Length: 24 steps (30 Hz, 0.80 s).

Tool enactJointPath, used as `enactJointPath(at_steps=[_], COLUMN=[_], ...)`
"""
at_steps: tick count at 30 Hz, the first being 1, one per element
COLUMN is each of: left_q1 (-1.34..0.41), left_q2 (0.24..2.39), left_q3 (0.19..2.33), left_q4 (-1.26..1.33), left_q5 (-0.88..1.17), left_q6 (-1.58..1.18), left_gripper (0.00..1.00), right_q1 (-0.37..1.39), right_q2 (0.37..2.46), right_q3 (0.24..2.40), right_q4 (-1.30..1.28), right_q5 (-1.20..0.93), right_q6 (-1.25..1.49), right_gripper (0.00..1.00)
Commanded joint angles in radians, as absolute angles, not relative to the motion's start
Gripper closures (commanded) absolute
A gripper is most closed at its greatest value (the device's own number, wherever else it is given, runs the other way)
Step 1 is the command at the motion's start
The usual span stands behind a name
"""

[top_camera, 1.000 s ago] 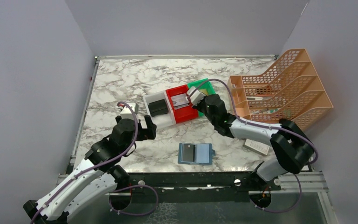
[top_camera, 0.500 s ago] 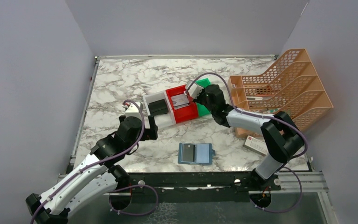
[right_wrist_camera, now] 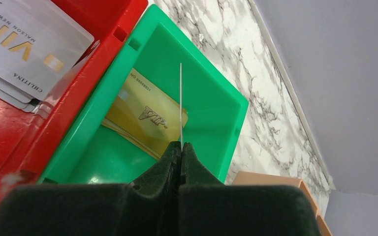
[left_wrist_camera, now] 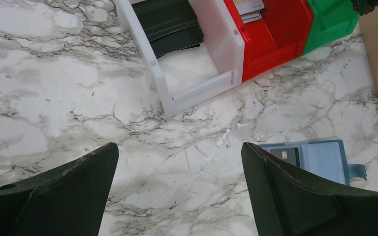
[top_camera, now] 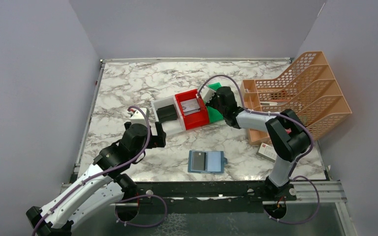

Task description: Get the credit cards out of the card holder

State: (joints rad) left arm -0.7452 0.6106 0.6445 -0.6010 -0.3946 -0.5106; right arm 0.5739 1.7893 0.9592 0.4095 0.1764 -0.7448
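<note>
Right hand [right_wrist_camera: 181, 146] pinches a card [right_wrist_camera: 180, 103] edge-on over the green bin [right_wrist_camera: 214, 108]. Dropped tilted, it could catch the rim. Left hand [left_wrist_camera: 178, 153] is spread.

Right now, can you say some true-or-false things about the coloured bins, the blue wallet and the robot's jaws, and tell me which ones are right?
1. The right jaws pinch a thin card over the green bin. True.
2. The green bin has nothing in it. False: a gold VIP card lies inside.
3. The card holder lies open on the marble table. True.
4. The left jaws are shut on the card holder. False: they stand open and hold nothing, above the marble table.
5. The red bin stands between the white bin and the green bin. True.
</note>
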Motion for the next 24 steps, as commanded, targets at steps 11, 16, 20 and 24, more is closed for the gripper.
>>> enactJointPath(at_steps=[11,16,20,24], left_q1=[-0.739,-0.739,-0.739,-0.739], left_q2=[0.605,0.606,0.609,0.614], left_q3=[0.634,0.634,0.634,0.634], left_q4=[-0.601,-0.601,-0.601,-0.6], left_q5=[-0.41,-0.412,-0.413,-0.41], left_q6=[-0.496,-0.497,-0.498,-0.498], left_gripper=[0.01,0.01,0.01,0.01], right_q1=[0.54,0.54,0.535,0.531], right_q2=[1.925,1.94,1.912,1.887], right_q3=[1.046,1.035,1.003,0.998], right_q4=[0.462,0.469,0.484,0.453], right_q5=[0.128,0.106,0.062,0.034], right_q6=[-0.842,-0.867,-0.865,-0.857], right_gripper=[0.99,0.99,0.92,0.86])
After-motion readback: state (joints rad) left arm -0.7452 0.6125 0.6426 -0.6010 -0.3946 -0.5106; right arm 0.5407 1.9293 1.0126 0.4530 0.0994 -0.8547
